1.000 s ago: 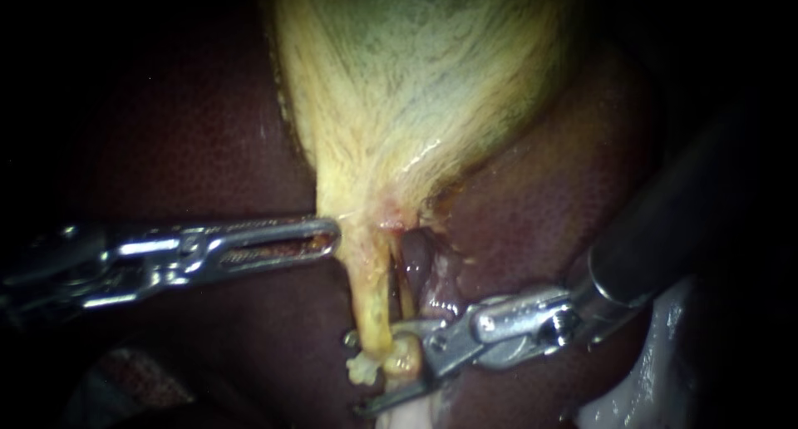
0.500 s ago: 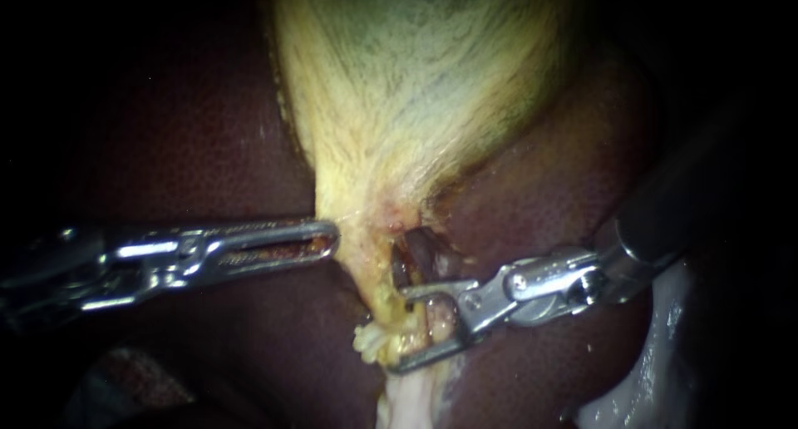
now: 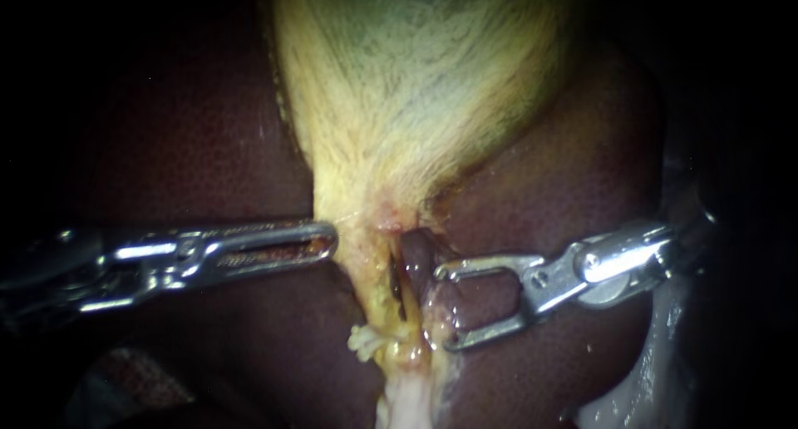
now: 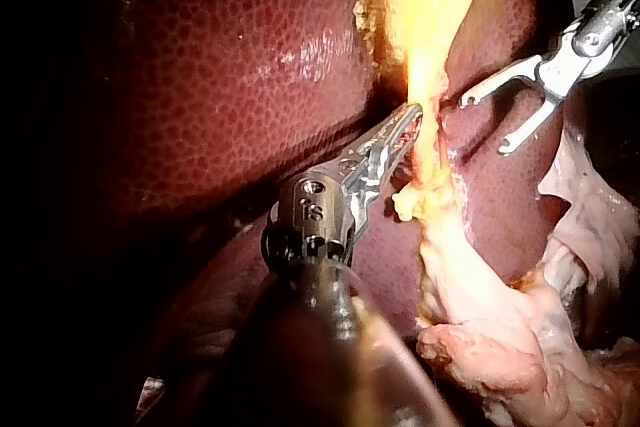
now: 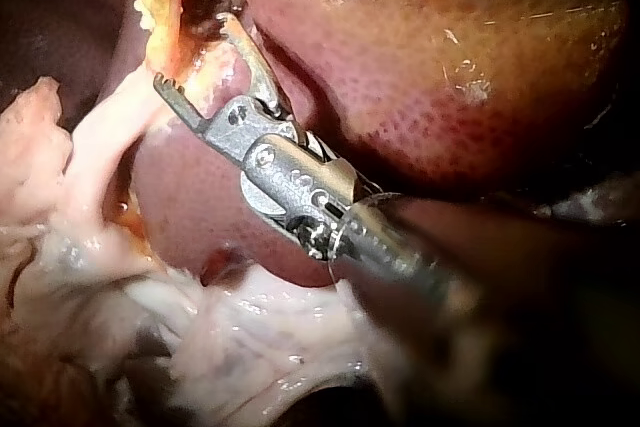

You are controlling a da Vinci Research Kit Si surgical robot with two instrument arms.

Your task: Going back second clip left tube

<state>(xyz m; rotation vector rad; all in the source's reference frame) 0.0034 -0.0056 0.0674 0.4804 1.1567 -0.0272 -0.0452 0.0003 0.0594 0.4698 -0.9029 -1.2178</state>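
Below the gallbladder [image 3: 416, 88]: the left tube [image 3: 372, 283] runs down from the narrow neck as a yellow strand. A thinner strand [image 3: 408, 300] lies just beside it on the right, with a dark slit between them. Both end in a yellow lump [image 3: 399, 350] that has a frayed white tuft [image 3: 362, 342] on its left side.
Liver [image 3: 191, 146]: dark red and glossy, lying on both sides of the gallbladder and behind both instruments.
Left instrument [image 3: 328, 236]: comes in almost level from the left. Its jaws lie together, narrow, with nothing seen between them. The tip touches the left edge of the yellow tissue just under the neck, above the left tube. The left wrist view shows the same contact.
Right instrument [image 3: 443, 308]: comes in from the right. Its jaws are spread wide like a fork and hold nothing; only liver surface shows in the gap. The tips point toward the strands. The upper tip is near the thinner strand and the lower tip is just beside the lump. Both are apart from the left tube.
Pale tissue [image 4: 500, 347]: whitish-pink folds that continue on from the lump. In the right wrist view they lie under and beside the right instrument.
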